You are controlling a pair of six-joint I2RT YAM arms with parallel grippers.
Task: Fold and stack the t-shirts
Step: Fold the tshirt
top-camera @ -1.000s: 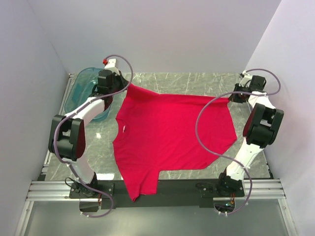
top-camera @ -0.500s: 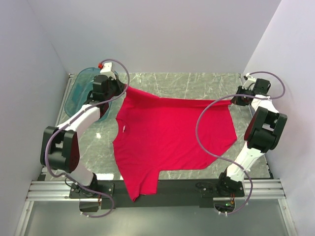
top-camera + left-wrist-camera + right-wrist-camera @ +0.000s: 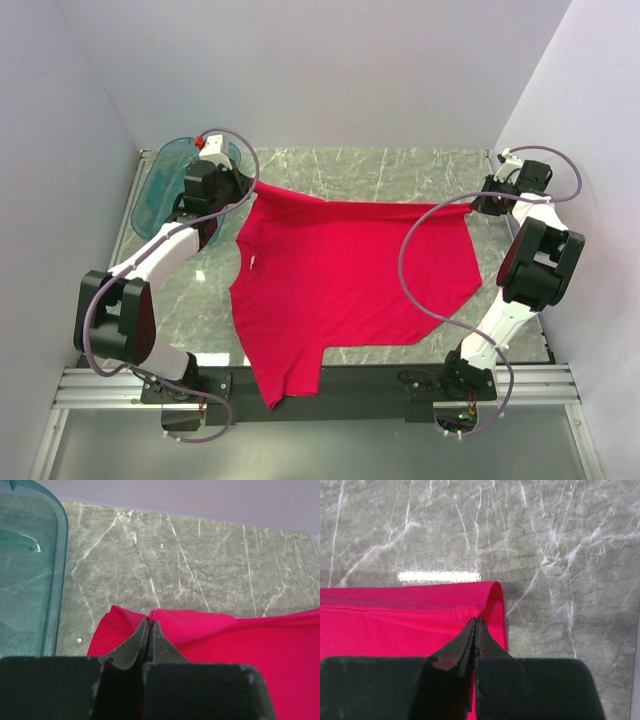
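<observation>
Pulled nearer and apart since a second ago, drawing the far hem straighter. Clamped shut with left gripper (image 3: 150,622) and right gripper (image 3: 475,621) on far corners of the plain bright red soft-fabric t-shirt (image 3: 350,280), spread on the grey marbled table (image 3: 400,170) near the translucent teal plastic tub (image 3: 160,185). Probably light and limp, sagging where unsupported; best held at hem corners, both sides together.

The t-shirt (image 3: 350,270) is soft red cloth, matt, with a stitched hem showing at its far right corner. The table (image 3: 400,170) looks like grey-green marble veined in white, polished enough to throw back a strip of light. The tub (image 3: 30,570) at far left is translucent teal plastic, smooth and glossy. The left gripper (image 3: 149,623) and right gripper (image 3: 475,621) have matt black plastic fingers, speckled with pale scuffs. A ribbed metal rail (image 3: 555,385) with a dull sheen runs along the near edge.
</observation>
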